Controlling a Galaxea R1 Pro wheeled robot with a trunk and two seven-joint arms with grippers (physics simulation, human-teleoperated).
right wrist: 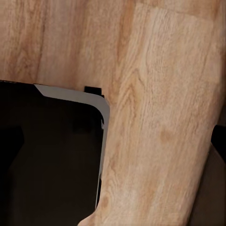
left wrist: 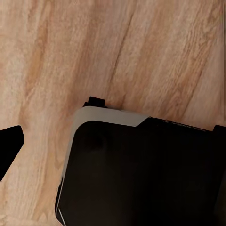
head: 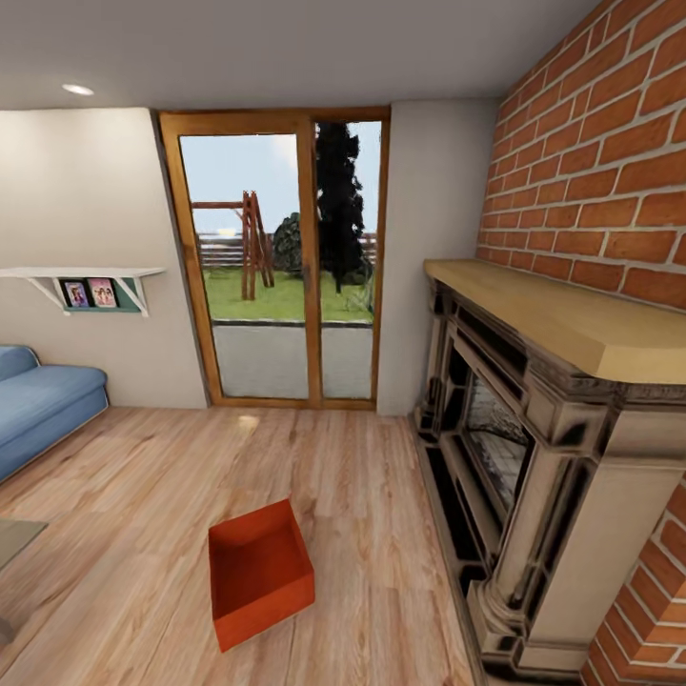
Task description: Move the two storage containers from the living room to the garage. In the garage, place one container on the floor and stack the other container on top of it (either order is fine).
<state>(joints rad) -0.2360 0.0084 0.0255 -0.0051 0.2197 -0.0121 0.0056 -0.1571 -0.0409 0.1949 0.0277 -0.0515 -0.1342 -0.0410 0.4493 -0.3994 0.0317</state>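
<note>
In the head view, one orange-red storage container point(head: 259, 572) sits open side up on the light wood plank floor point(head: 143, 495) of the living room. It lies just in front of the red-brick fireplace point(head: 514, 448), off that fireplace's hearth side and apart from it, turned at a slant to the planks. Beyond the container from the fireplace corner stand the wood-framed glass doors point(head: 286, 262), with a swing frame and lawn seen through them. A blue sofa point(head: 38, 405) rests well away from the fireplace, against the cream wall, under a small white shelf point(head: 86, 281) carrying two framed pictures. The wooden mantel point(head: 562, 319) tops the fireplace below the brick wall.

In the left wrist view, a dark rounded body with a pale grey edge point(left wrist: 141, 174), part of the robot, hangs over the wood planks point(left wrist: 94, 52). A black tip point(left wrist: 9, 146) shows at the picture's edge; whether the left gripper is wide or narrow cannot be told.

In the right wrist view, a similar dark body with a grey rim point(right wrist: 52, 155) lies over the wood planks point(right wrist: 155, 117). A dark sliver point(right wrist: 219, 141) shows at the border; the right gripper's opening cannot be told either.
</note>
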